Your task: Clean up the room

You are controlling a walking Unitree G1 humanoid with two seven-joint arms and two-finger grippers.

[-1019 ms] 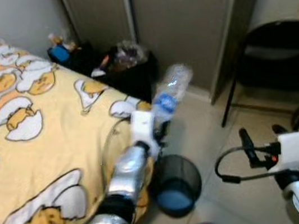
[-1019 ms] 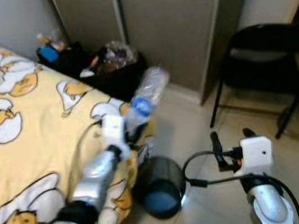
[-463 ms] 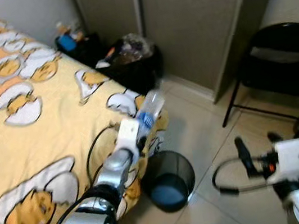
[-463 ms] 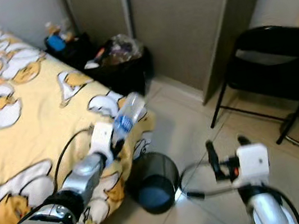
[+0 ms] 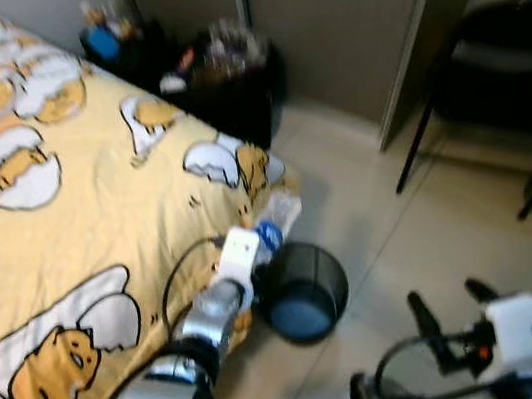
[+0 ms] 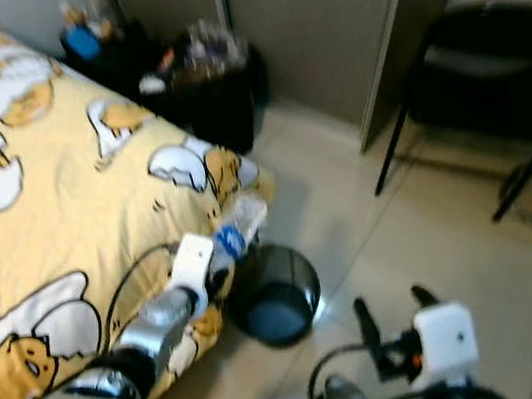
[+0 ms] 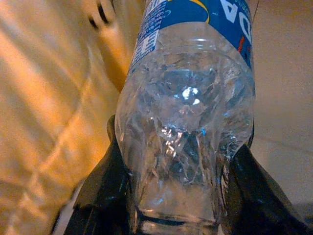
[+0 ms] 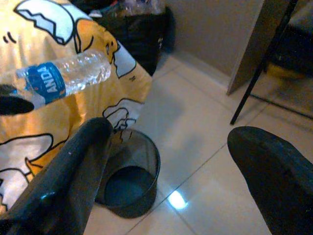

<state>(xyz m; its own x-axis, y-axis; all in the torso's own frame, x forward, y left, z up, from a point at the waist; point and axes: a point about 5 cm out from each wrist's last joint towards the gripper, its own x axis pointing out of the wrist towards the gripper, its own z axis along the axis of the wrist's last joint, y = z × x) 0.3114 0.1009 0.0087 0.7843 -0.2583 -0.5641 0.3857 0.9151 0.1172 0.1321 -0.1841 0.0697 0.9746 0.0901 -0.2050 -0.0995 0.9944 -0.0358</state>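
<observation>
I am standing in a small bedroom with a pale tiled floor (image 5: 366,194). On my left a bed (image 5: 57,222) is lying under a yellow cover printed with cartoon chicks in eggshells. Past the corner of the bed, black bins stuffed with rubbish (image 5: 223,90) are sitting against grey cupboard doors (image 5: 338,16). A black folding chair (image 5: 499,71) is standing on my right, near the wall.

My left gripper (image 5: 265,245) is reaching out beside the corner of the bed, its two black fingers (image 7: 100,181) clamping the neck end of a clear plastic bottle (image 5: 277,220) with a blue label. The bottle is empty and crumpled, and it is pointing away from me and tilting upward. It is hanging in the air by the far left rim of a small round black mesh wastebasket (image 5: 303,290), which is standing upright on the floor right beside the bed. The inside bottom of the basket is looking bluish.

My right gripper (image 5: 449,304) is hovering low over the tiles on my right, well apart from the basket, with its fingers (image 8: 73,166) spread wide and nothing between them.
</observation>
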